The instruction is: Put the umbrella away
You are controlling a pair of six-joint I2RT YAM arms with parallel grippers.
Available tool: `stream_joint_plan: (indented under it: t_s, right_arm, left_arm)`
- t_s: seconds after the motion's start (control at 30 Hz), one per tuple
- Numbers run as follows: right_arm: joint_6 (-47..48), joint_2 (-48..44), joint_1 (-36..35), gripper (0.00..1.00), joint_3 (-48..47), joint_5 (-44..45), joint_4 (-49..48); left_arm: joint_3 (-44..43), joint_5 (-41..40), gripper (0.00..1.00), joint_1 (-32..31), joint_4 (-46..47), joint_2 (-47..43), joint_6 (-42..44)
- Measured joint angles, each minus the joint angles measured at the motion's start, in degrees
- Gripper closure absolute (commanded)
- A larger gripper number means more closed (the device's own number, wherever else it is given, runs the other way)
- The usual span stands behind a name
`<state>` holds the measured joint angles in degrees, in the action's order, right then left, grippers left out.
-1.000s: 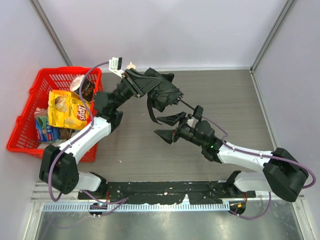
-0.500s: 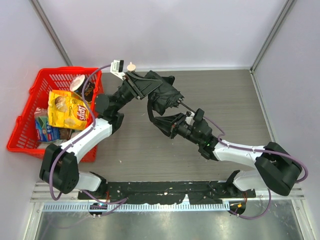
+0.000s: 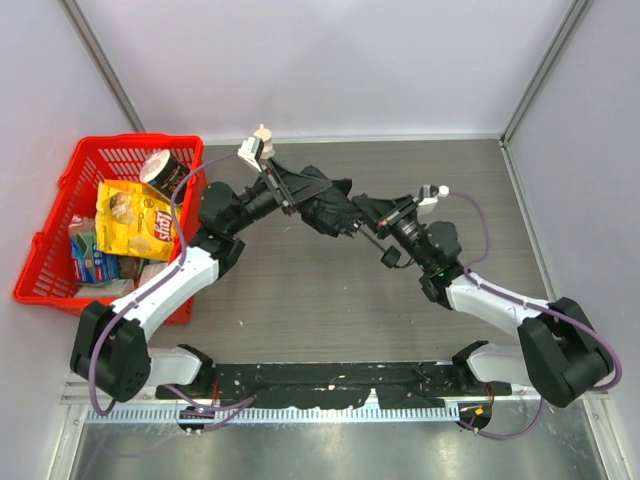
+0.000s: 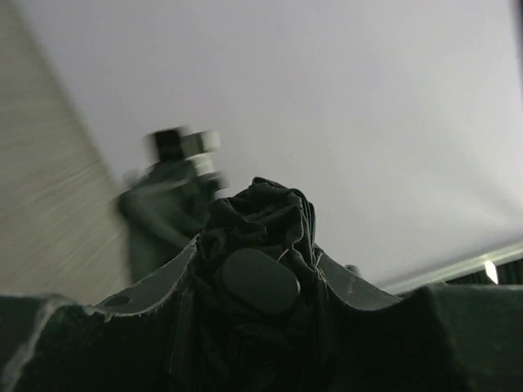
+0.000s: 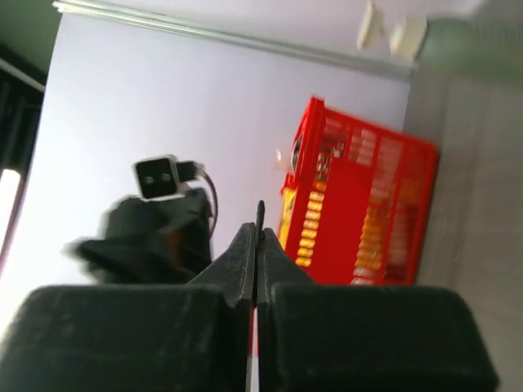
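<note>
Strap [image 5: 260, 216] of black compact fabric umbrella [image 3: 324, 194], free earlier, is clamped by right end effector [image 3: 369, 213]; left end effector [image 3: 290, 188] grips canopy [image 4: 263, 214]

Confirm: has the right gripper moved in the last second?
Yes. The right gripper moved toward the table's far edge and closed on the umbrella.

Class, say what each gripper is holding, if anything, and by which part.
Both hold the umbrella: the left gripper clamps its bunched fabric, and the right gripper pinches its thin strap.
</note>
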<state>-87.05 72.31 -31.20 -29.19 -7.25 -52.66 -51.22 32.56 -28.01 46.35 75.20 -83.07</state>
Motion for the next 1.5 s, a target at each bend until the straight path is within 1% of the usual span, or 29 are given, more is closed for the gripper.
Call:
stream_joint_plan:
  t_s: [0.03, 0.07, 0.13, 0.23, 0.3, 0.4, 0.53, 0.63, 0.7, 0.83, 0.97, 1.1, 1.2, 1.5]
  right_arm:
    - [3.06, -0.87, 1.27, 0.99, 0.0, -0.02, -0.35]
    - [7.54, -1.79, 2.47, 0.99, -0.02, -0.5, -1.7]
    - [13.49, -2.25, 3.34, 0.99, -0.26, -2.16, -4.35]
    - [19.91, -2.19, 3.85, 0.99, -0.98, -4.79, -5.11]
    - [24.04, -2.03, 3.26, 0.99, -1.01, -7.67, -3.74]
    - [27.39, -1.88, 2.34, 0.99, -1.01, -8.98, -2.34]
    - [32.61, -2.03, -1.77, 0.99, -1.01, -9.27, -1.4]
    - [38.45, -3.34, -5.46, 0.99, -1.2, -7.98, 3.41]
    - [42.99, -4.22, -7.89, 0.99, -1.88, -6.71, 7.54]
    - [50.77, -4.33, -9.88, 0.99, -3.19, -5.29, 14.97]
    - [58.29, -2.93, -12.35, 0.99, -4.0, -4.5, 22.03]
    - [64.08, -0.92, -16.68, 0.99, -4.68, -1.22, 26.71]
    - [65.22, 0.11, -18.23, 0.99, -4.7, 1.16, 28.09]
    - [62.55, 0.98, -17.51, 0.99, -4.66, 4.83, 27.12]
  left_arm:
    - [0.0, -0.07, 1.0, 0.0, -5.16, -0.83, 1.44]
    - [-0.07, -0.81, 1.0, -0.04, -13.09, -2.01, 4.02]
    - [-0.07, -2.36, 1.0, -0.07, -25.07, -3.54, 7.85]
    - [-0.24, -5.03, 1.0, -0.15, -38.07, -3.8, 12.11]
    - [-1.18, -7.41, 1.0, -0.59, -45.33, -3.8, 14.01]
    - [-3.56, -11.28, 1.0, -1.7, -52.5, -3.8, 16.33]
    - [-4.42, -15.65, 1.0, -2.6, -57.94, -3.67, 17.09]
    - [-6.97, -19.28, 1.0, -4.09, -63.54, -1.57, 17.4]
    - [-8.94, -20.57, 1.0, -5.07, -66.34, 0.94, 17.18]
    - [-10.84, -21.49, 1.0, -5.88, -69.37, 6.54, 15.72]
    - [-11.32, -22.93, 1.0, -7.19, -71.41, 11.72, 14.38]
    - [-10.93, -24.7, 1.0, -8.22, -73.75, 15.87, 14.19]
    - [-9.66, -26.36, 1.0, -9.46, -74.07, 17.14, 13.31]
    - [-8.2, -34.27, 1.0, -12.2, -70.05, 17.38, 9.16]
